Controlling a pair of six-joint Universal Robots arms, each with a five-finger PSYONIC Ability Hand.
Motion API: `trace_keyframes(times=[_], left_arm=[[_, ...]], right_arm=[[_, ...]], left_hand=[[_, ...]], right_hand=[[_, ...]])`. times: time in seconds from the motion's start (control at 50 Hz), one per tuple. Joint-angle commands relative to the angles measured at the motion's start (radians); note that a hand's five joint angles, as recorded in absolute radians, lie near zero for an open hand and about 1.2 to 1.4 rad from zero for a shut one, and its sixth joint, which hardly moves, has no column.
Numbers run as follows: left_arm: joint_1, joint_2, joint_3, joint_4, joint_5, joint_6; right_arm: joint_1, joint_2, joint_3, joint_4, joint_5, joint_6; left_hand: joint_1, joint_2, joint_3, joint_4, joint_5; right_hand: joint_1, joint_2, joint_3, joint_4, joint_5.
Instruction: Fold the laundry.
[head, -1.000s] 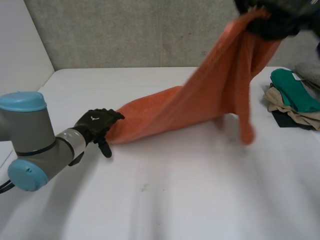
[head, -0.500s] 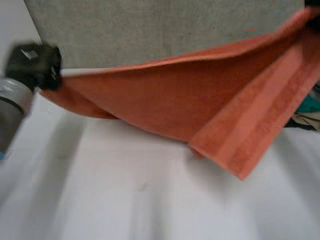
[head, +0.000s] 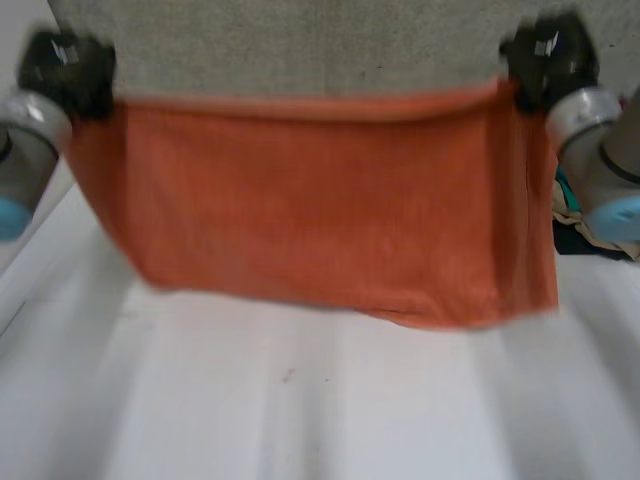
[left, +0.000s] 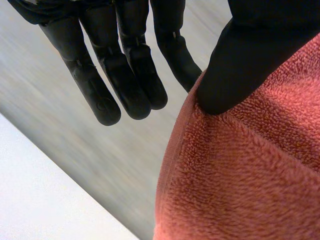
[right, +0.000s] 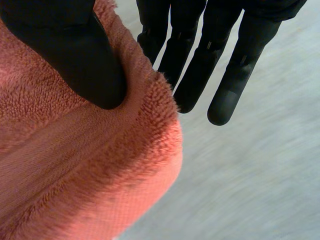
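An orange towel (head: 320, 200) hangs spread wide above the white table (head: 300, 410), with its lower edge just over the surface. My left hand (head: 65, 70) holds its upper left corner and my right hand (head: 550, 55) its upper right corner. In the left wrist view the thumb (left: 240, 60) presses the towel (left: 240, 175) at its edge, and the other fingers (left: 125, 65) stretch straight past it. The right wrist view is alike: the thumb (right: 75, 50) pinches the towel's hemmed corner (right: 75, 165), beside straight fingers (right: 220, 60).
A pile of folded clothes (head: 572, 222), teal and beige, lies at the table's right side behind my right arm. A grey wall (head: 300, 45) stands behind the table. The table's left edge runs close under my left arm.
My left hand rose from the table to the upper left with its towel corner. The right hand came down a little, and the towel went from a slack drape to a flat sheet between them.
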Motion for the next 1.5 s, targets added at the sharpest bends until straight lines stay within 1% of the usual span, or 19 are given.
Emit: trace_keyframes(times=[0.02, 0.06, 0.12, 0.22, 0.36, 0.46, 0.6, 0.74, 0.82, 0.84, 0.88, 0.9, 0.96, 1.02, 1.08, 1.14, 1.28, 1.34, 1.5], left_arm=[[0.001, 0.015, 0.205, 0.386, -0.133, -0.149], [0.005, 0.027, 0.212, 0.429, -0.153, -0.175], [0.012, 0.053, 0.197, 0.401, -0.128, -0.2], [0.025, 0.11, 0.063, 0.289, -0.052, -0.215], [0.048, 0.116, -0.146, 0.321, -0.033, -0.205], [0.061, 0.078, -0.33, 0.33, -0.013, -0.165], [0.056, 0.04, -0.521, 0.264, 0.051, -0.028], [0.071, 0.138, -0.699, -0.001, 0.096, 0.153], [0.101, 0.248, -0.797, -0.249, 0.117, 0.312], [0.114, 0.303, -0.832, -0.373, 0.126, 0.405], [0.131, 0.346, -0.858, -0.495, 0.129, 0.501], [0.15, 0.383, -0.875, -0.605, 0.125, 0.583], [0.162, 0.408, -0.874, -0.733, 0.125, 0.665], [0.144, 0.385, -0.825, -0.719, 0.117, 0.653], [0.096, 0.321, -0.725, -0.632, 0.11, 0.578], [0.032, 0.233, -0.589, -0.496, 0.084, 0.445], [-0.066, 0.019, -0.348, -0.232, 0.03, 0.297], [-0.097, -0.069, -0.267, -0.187, 0.018, 0.294], [-0.139, -0.219, -0.098, -0.23, -0.059, 0.329]], right_arm=[[0.036, 0.04, -0.121, -0.511, 0.132, 0.17], [0.037, 0.04, -0.121, -0.553, 0.129, 0.193], [0.04, 0.048, -0.126, -0.561, 0.095, 0.227], [0.037, 0.071, -0.1, -0.498, 0.024, 0.247], [0.023, 0.114, -0.029, -0.423, -0.045, 0.249], [0.014, 0.171, 0.044, -0.304, -0.094, 0.224], [0.013, 0.197, 0.121, -0.07, -0.071, 0.077], [-0.032, 0.093, 0.253, 0.264, -0.025, -0.118], [-0.069, -0.016, 0.382, 0.505, -0.019, -0.225], [-0.088, -0.064, 0.444, 0.627, -0.025, -0.28], [-0.115, -0.105, 0.507, 0.735, -0.028, -0.355], [-0.138, -0.14, 0.552, 0.796, -0.034, -0.43], [-0.167, -0.168, 0.578, 0.775, -0.065, -0.524], [-0.165, -0.175, 0.569, 0.685, -0.088, -0.505], [-0.156, -0.136, 0.528, 0.594, -0.077, -0.42], [-0.136, -0.076, 0.472, 0.524, -0.043, -0.334], [-0.107, 0.048, 0.382, 0.305, 0.104, -0.203], [-0.099, 0.078, 0.377, 0.187, 0.121, -0.186], [-0.07, 0.146, 0.357, -0.033, 0.116, -0.196]], left_hand=[[0.232, 0.198, 0.202, 0.196, 0.246], [0.232, 0.198, 0.202, 0.196, 0.246], [0.232, 0.198, 0.202, 0.196, 0.246], [0.232, 0.198, 0.202, 0.196, 0.246], [0.232, 0.198, 0.202, 0.196, 0.246], [0.232, 0.198, 0.202, 0.196, 0.246], [0.232, 0.198, 0.202, 0.196, 0.246], [0.232, 0.198, 0.202, 0.196, 0.246], [0.232, 0.198, 0.202, 0.196, 0.246], [0.232, 0.198, 0.202, 0.196, 0.246], [0.232, 0.198, 0.202, 0.196, 0.246], [0.232, 0.198, 0.202, 0.196, 0.246], [0.232, 0.198, 0.202, 0.196, 0.246], [0.232, 0.198, 0.202, 0.196, 0.246], [0.232, 0.198, 0.202, 0.196, 0.246], [0.232, 0.198, 0.202, 0.196, 0.246], [0.232, 0.198, 0.202, 0.196, 0.246], [0.232, 0.198, 0.202, 0.196, 0.246], [0.232, 0.198, 0.202, 0.196, 0.246]], right_hand=[[0.252, 0.219, 0.203, 0.196, 0.265], [0.252, 0.219, 0.203, 0.196, 0.265], [0.252, 0.219, 0.203, 0.196, 0.265], [0.252, 0.219, 0.203, 0.196, 0.265], [0.252, 0.219, 0.203, 0.196, 0.265], [0.252, 0.219, 0.203, 0.196, 0.265], [0.252, 0.219, 0.203, 0.196, 0.265], [0.252, 0.219, 0.203, 0.196, 0.265], [0.252, 0.219, 0.203, 0.196, 0.265], [0.252, 0.219, 0.203, 0.196, 0.265], [0.252, 0.219, 0.203, 0.196, 0.265], [0.252, 0.219, 0.203, 0.196, 0.265], [0.252, 0.219, 0.203, 0.196, 0.265], [0.252, 0.219, 0.203, 0.196, 0.265], [0.252, 0.219, 0.203, 0.196, 0.265], [0.252, 0.219, 0.203, 0.196, 0.265], [0.252, 0.219, 0.203, 0.196, 0.265], [0.252, 0.219, 0.203, 0.196, 0.265], [0.252, 0.219, 0.203, 0.196, 0.265]])
